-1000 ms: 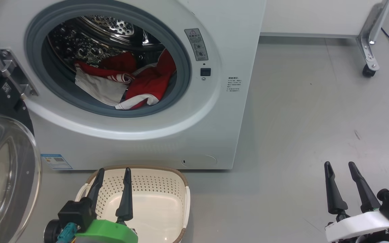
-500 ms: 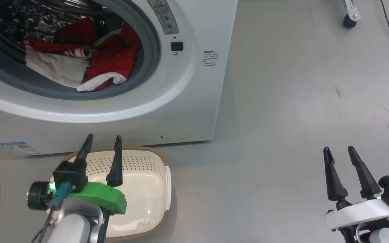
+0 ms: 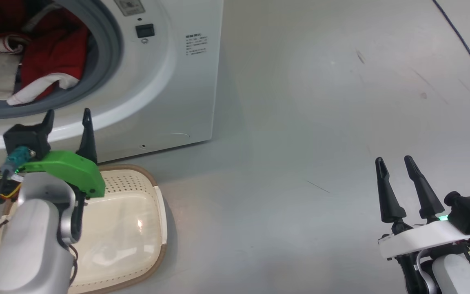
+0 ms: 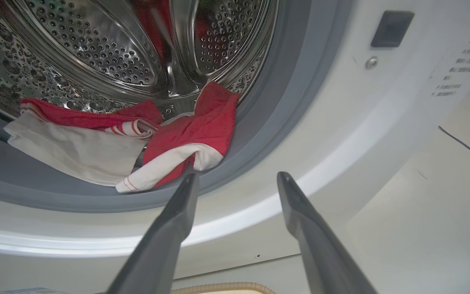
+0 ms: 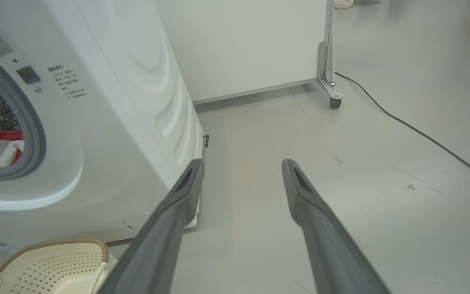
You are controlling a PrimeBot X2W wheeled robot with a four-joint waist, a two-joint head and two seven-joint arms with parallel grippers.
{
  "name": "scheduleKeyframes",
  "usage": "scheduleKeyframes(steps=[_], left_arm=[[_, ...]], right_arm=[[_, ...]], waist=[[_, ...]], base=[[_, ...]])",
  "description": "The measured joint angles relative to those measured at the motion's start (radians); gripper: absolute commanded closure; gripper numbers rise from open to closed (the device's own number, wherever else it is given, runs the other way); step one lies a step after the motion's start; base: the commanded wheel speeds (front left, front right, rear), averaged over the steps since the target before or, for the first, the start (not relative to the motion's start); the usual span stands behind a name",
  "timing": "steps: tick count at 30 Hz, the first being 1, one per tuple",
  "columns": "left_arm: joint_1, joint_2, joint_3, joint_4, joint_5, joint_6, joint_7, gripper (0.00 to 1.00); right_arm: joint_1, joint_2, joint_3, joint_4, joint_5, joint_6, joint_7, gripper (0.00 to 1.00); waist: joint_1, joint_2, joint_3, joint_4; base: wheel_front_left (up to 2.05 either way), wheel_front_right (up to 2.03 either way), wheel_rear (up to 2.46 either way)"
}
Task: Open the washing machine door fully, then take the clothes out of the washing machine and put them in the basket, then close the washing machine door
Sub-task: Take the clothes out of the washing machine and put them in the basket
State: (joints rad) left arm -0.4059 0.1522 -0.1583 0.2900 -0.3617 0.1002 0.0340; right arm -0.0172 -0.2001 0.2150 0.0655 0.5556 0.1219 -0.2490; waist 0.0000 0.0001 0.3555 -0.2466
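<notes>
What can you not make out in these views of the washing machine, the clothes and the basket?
Head view: the basket, left part hidden behind the left arm.
Head view: the clothes, cut off by the top and left edges.
Head view: the printed notice on the washing machine, too small to read.
Left wrist view: the basket, cut off by the bottom edge.

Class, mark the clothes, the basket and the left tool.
clothes [image 4: 194, 130], left wrist view, red fabric fold.
basket [image 3: 125, 232], head view, bare inner floor.
left tool [image 4: 237, 175], left wrist view, gap between fingertips.

Bright, even light — glint on the basket [image 3: 139, 223]
</notes>
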Motion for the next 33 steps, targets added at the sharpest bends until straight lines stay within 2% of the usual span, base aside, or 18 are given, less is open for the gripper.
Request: scheduleKeyframes(steps=[4,13,18,33], left_arm=[[-0.061,0.021,0.045,0.033,-0.016,0.004,0.035,0.0],[-0.191,0.03,0.166,0.112,-0.061,0.015,0.117,0.0],[-0.243,0.067,0.229,0.161,-0.064,0.019,0.146,0.0],[-0.353,0.085,0.318,0.344,-0.004,0.019,0.247,0.0]], right_arm=[[-0.026,0.002,0.018,0.009,0.012,0.0,0.0,0.0],[-0.063,0.003,0.043,0.028,0.035,0.0,0.0,0.0],[-0.086,0.005,0.052,0.038,0.05,0.0,0.0,0.0],[-0.112,0.004,0.04,0.044,0.059,0.0,-0.003,0.0]], waist=[[0.0,0.0,0.033,-0.044],[0.0,0.0,0.094,-0.117],[0.0,0.0,0.117,-0.147],[0.0,0.0,0.141,-0.176]], base=[[0.0,0.0,0.0],[0.0,0.0,0.0],[0.0,0.0,0.0],[0.0,0.0,0.0]])
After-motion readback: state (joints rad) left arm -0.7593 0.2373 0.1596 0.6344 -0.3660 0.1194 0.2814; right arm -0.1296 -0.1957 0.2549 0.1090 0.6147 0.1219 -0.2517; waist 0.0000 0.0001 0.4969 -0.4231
